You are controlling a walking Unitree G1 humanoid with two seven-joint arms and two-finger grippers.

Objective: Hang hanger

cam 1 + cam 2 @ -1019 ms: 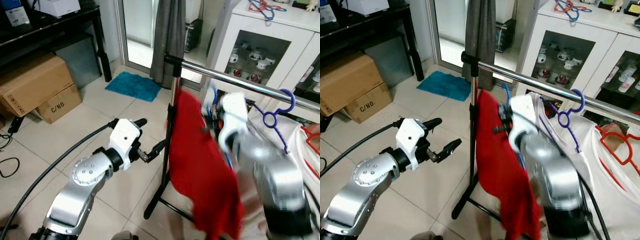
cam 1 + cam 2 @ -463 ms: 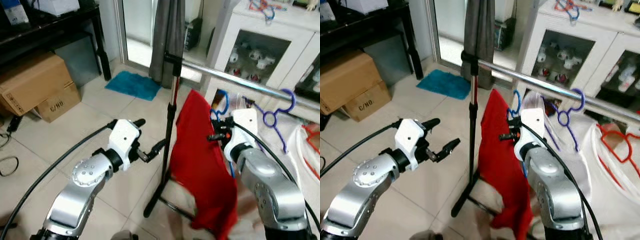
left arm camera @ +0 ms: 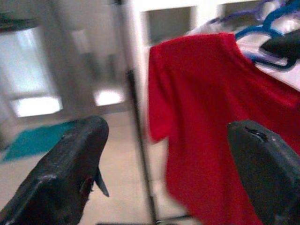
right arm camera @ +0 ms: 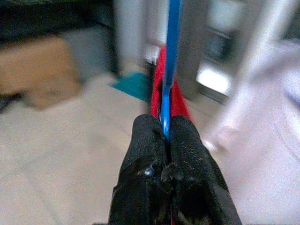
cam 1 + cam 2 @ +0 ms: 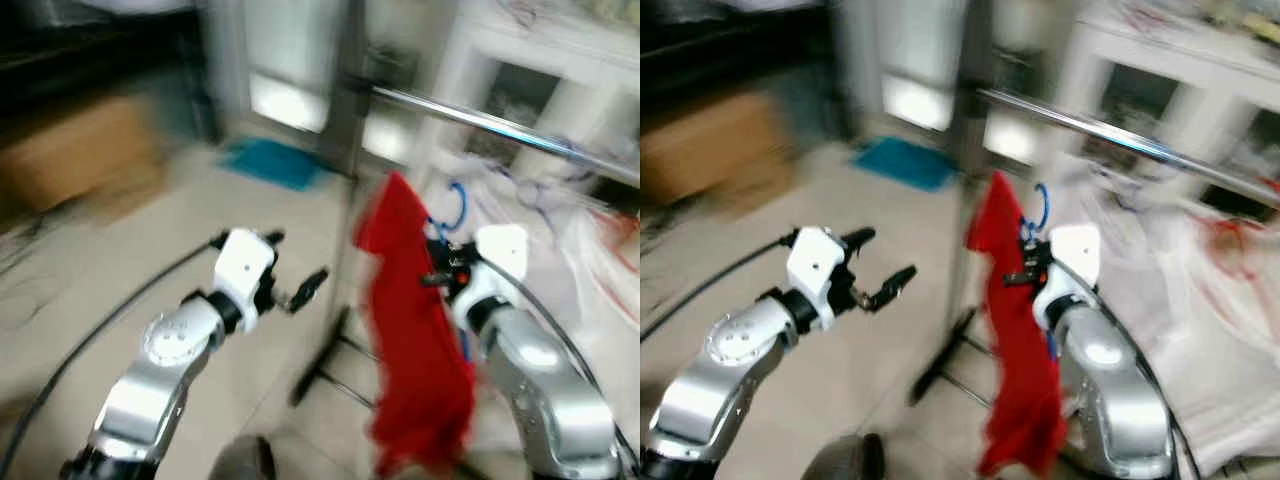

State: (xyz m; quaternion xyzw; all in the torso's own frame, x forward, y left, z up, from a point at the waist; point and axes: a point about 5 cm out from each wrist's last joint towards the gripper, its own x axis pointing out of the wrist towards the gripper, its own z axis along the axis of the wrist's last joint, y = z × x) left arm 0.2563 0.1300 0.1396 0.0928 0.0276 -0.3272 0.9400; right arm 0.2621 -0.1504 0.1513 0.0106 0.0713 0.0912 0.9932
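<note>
Hanger (image 4: 169, 51) (blue, carrying a red shirt (image 5: 415, 330)) is held by the right tool (image 4: 165, 140), whose two black fingers are clenched on the hanger's thin blue bar. The hanger's hook (image 5: 456, 205) sits below the silver rail (image 5: 480, 122) of the clothes rack, not on it. The shirt hangs down beside the rack's upright pole (image 3: 140, 154). The left tool (image 5: 285, 275) is raised to the left of the shirt, fingers spread apart and grasping nothing. The head views are blurred.
</note>
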